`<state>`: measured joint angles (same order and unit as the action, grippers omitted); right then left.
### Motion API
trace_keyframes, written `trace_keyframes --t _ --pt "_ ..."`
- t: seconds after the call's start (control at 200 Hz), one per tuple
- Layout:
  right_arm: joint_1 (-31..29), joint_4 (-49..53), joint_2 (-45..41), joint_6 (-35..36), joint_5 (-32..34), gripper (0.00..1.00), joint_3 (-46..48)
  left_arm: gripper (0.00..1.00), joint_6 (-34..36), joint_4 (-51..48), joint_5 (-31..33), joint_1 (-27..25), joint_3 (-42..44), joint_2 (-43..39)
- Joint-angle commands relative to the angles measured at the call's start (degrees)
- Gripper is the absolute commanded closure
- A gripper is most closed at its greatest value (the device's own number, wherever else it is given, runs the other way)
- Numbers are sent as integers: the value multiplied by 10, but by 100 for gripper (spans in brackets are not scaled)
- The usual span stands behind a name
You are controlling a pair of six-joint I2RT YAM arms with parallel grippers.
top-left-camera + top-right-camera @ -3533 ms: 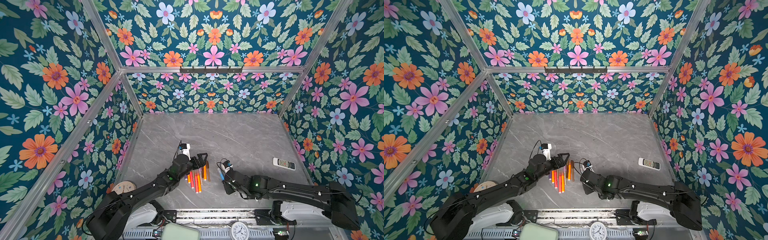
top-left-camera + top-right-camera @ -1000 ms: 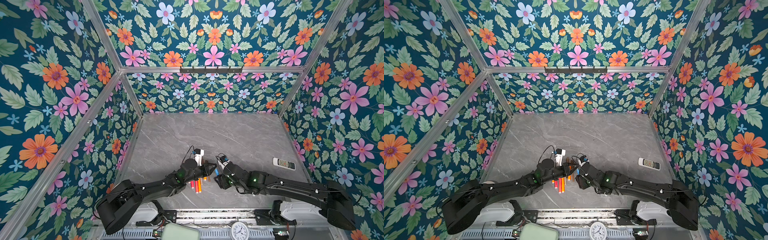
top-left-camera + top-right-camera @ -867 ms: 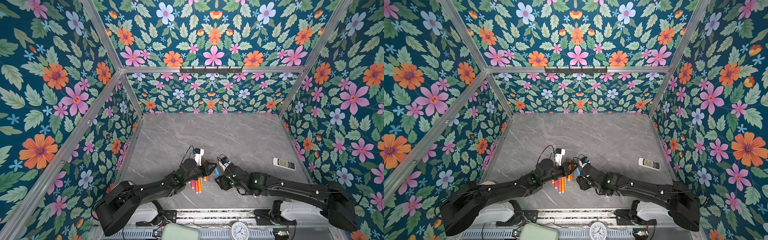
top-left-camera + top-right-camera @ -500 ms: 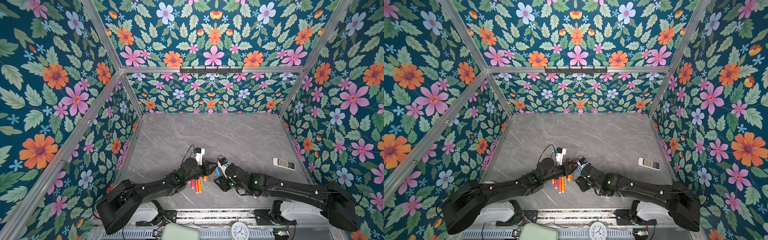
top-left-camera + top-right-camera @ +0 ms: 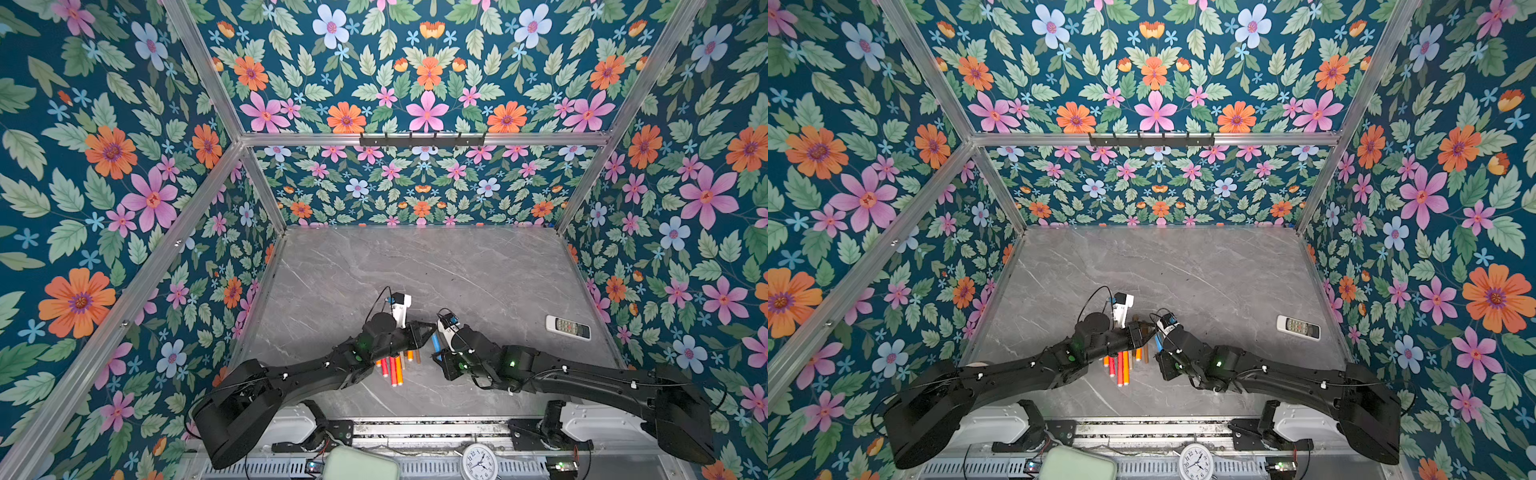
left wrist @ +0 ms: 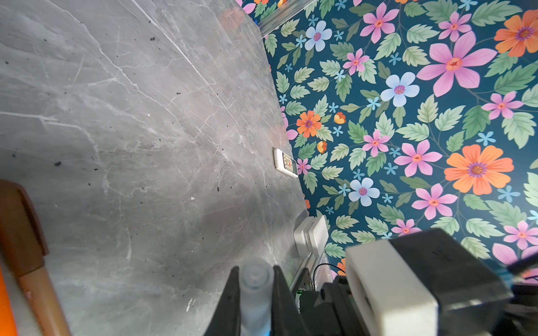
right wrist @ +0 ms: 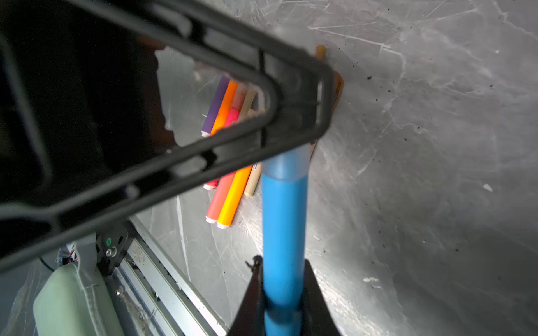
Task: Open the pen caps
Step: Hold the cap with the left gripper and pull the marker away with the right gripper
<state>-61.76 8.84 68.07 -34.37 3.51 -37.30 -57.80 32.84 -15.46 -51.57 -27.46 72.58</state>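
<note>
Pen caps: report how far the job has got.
Done: nothing that shows; no loose cap is visible. In hand: the right gripper clamps the blue pen, the left gripper pinches its clear cap, still seated. Left: pull that off, then the pile of pens; the brown pen is still capped.

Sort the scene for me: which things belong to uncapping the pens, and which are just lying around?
Job in hand: blue pen; its frosted cap; pile of loose pens.

Lying about: white remote; clock; pale green object.
</note>
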Motion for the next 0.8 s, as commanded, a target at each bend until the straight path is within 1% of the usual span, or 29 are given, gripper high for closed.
trace_keyframes --t 0.0,0.23,0.47,0.65,0.8 --pt "-1 -2 -1 0 -15 100 6 100 30 -9 6 5 -19 -11" --pt "-1 -17 -9 -3 -21 100 23 100 57 -58 1 25 -44 -24" --pt "-1 -49 5 -2 -58 100 38 100 54 -43 -24 56 -49 -17" --pt "-1 -68 10 -9 -64 100 48 100 50 -38 -56 105 -48 -21" --pt "-1 -70 17 -7 -67 100 48 100 51 -42 -68 144 -42 -31"
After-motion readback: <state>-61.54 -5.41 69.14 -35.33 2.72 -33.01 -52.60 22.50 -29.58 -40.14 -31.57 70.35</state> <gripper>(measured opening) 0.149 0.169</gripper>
